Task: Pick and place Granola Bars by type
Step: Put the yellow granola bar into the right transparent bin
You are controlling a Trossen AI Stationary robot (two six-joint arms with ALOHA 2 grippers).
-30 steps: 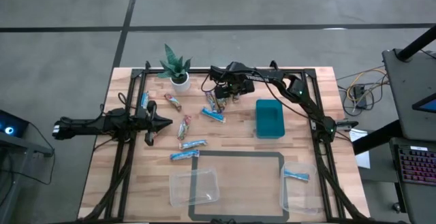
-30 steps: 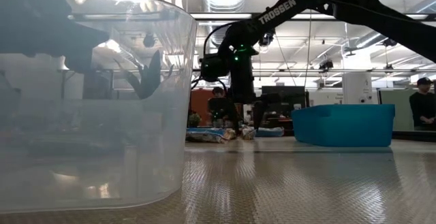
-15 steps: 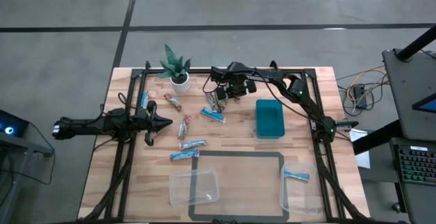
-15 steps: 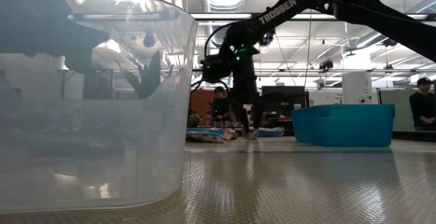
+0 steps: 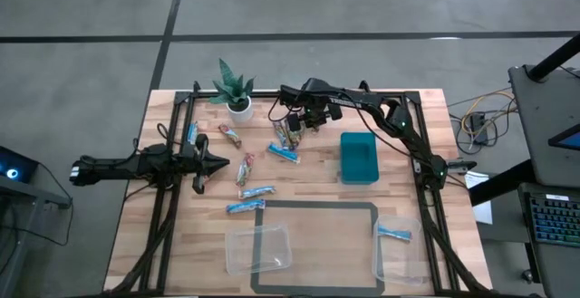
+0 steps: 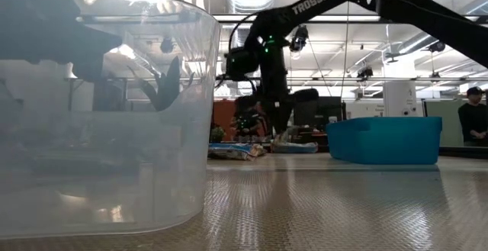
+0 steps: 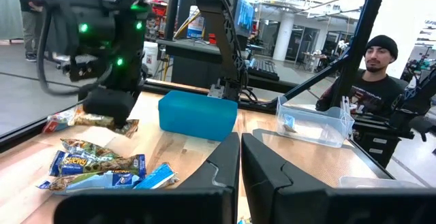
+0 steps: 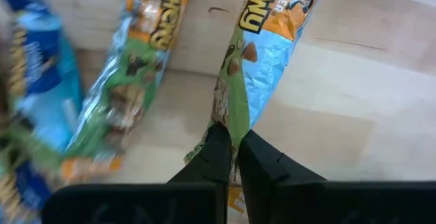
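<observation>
Precariously, the right gripper [image 8: 230,157] pinches only the thin edge of an orange, green and blue multicoloured wrapped bar [image 8: 262,67] above the table's far side, so it may slip free. Roughly nine bars lie loose; one blue bar [image 5: 395,235] sits in the right clear plastic tub [image 5: 384,264]. The left gripper [image 5: 217,163] waits, fingers pressed together.

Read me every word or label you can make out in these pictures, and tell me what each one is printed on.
"TROSSEN": white letters on the right arm, in the low view.
"CHEWY", partly cut off: on the granola bar lying on the wood.
"EWY", the start cut off: on the granola bar pinched in the right gripper.
Smaller print on the wrappers, including the blue bar, is too blurred to read.
</observation>
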